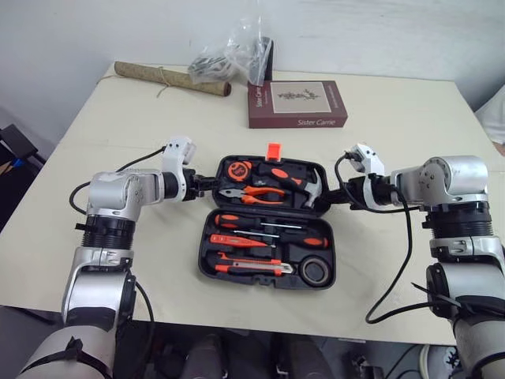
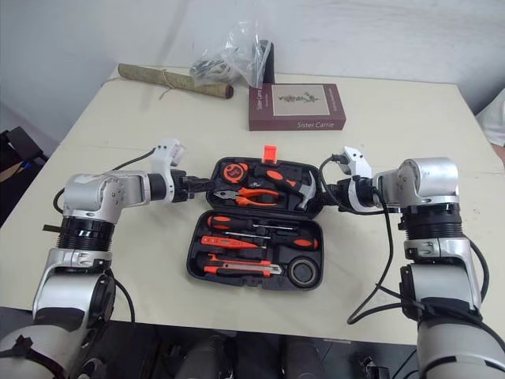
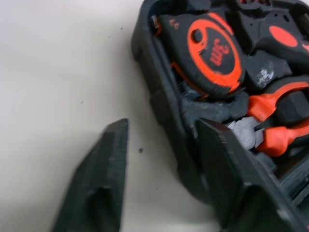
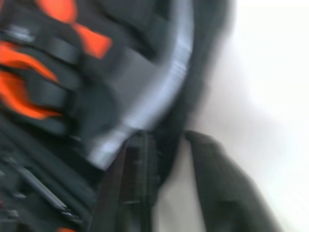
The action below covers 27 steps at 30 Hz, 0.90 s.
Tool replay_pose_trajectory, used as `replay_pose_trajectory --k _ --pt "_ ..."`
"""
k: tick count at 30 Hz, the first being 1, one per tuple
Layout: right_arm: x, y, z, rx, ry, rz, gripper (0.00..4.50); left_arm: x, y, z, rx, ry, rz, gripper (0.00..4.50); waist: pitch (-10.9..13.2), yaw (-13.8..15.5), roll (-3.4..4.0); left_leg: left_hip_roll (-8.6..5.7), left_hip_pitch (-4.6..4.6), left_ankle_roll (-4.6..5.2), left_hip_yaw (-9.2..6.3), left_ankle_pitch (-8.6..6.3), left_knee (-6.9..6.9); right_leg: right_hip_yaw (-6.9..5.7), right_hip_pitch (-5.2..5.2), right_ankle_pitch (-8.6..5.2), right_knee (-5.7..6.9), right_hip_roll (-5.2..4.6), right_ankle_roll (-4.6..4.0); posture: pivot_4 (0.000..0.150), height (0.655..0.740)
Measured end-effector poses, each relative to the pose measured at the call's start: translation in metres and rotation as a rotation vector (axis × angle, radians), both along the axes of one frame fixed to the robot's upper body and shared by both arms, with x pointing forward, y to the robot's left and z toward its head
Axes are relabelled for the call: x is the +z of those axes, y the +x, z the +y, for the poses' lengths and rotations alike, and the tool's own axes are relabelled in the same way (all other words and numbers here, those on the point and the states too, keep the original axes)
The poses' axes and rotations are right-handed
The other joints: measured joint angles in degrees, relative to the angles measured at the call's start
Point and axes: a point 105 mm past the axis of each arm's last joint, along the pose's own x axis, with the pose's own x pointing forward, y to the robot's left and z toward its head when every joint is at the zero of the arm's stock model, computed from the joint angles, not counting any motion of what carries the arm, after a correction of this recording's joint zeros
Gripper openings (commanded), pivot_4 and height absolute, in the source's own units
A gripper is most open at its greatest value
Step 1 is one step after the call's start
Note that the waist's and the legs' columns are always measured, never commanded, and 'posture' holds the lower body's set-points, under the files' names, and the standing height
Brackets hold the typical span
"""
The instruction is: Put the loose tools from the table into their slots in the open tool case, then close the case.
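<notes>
1. The black plastic tool case lies open in the middle of the beige table, with its long axis running left to right. Every tool I can make out sits in a slot, so I judge that closing comes next.
2. The far half has to fold toward the near half. The left gripper is at its left end and the right gripper at its right end, equally close.
3. The left fingers are released and sit astride the rim beside the orange tape measure.
4. The right fingers are parted around the rim by the steel hammer head. Blur hides whether they touch it.

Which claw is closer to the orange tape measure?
Left. The left gripper sits at the case edge beside the tape measure; the right gripper is at the opposite edge, by the hammer.
</notes>
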Motion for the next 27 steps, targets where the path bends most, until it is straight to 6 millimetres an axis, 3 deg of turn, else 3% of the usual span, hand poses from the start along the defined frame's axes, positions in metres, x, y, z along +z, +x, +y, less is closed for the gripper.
replay_pose_trajectory --k 1,9,17,21,27 --pt "0.0 0.001 -0.002 -0.015 0.011 0.007 0.0 0.002 0.0 -0.001 -0.003 -0.007 -0.001 0.08 -0.01 0.06 -0.02 0.0 0.01 0.0 -0.01 0.0 0.0 -0.01 0.01 0.0 0.0 0.0 0.0 0.15 0.74" --pt "-0.002 0.0 -0.002 -0.058 0.089 -0.035 0.0 0.004 0.002 -0.001 0.004 -0.07 -0.03 0.08 -0.04 0.01 -0.06 0.02 0.01 0.0 -0.02 0.0 0.05 -0.01 0.03 0.0 0.02 0.0 0.0 0.15 0.74" --pt "0.006 -0.012 0.002 -0.003 0.1 -0.557 0.0 0.022 -0.001 0.007 -0.029 -0.159 -0.416 0.08 0.1 0.1 -0.01 -0.01 -0.14 -0.08 0.09 0.04 -0.22 0.02 -0.26 0.0 -0.03 0.04 0.0 0.15 0.74" --pt "0.016 -0.023 0.001 0.082 -0.061 -0.879 0.0 0.029 -0.015 0.01 -0.089 -0.08 -0.698 0.08 0.1 0.16 -0.01 -0.04 -0.13 -0.07 0.16 0.04 -0.32 0.03 -0.25 0.02 -0.21 0.03 0.03 0.15 0.74" --pt "0.013 -0.049 -0.005 0.29 -0.367 -1.273 0.0 0.015 -0.041 0.017 -0.177 0.172 -0.997 0.08 0.1 0.17 -0.02 -0.04 0.02 -0.01 0.14 0.03 -0.35 0.02 -0.09 0.01 -0.33 0.0 0.03 0.15 0.74"
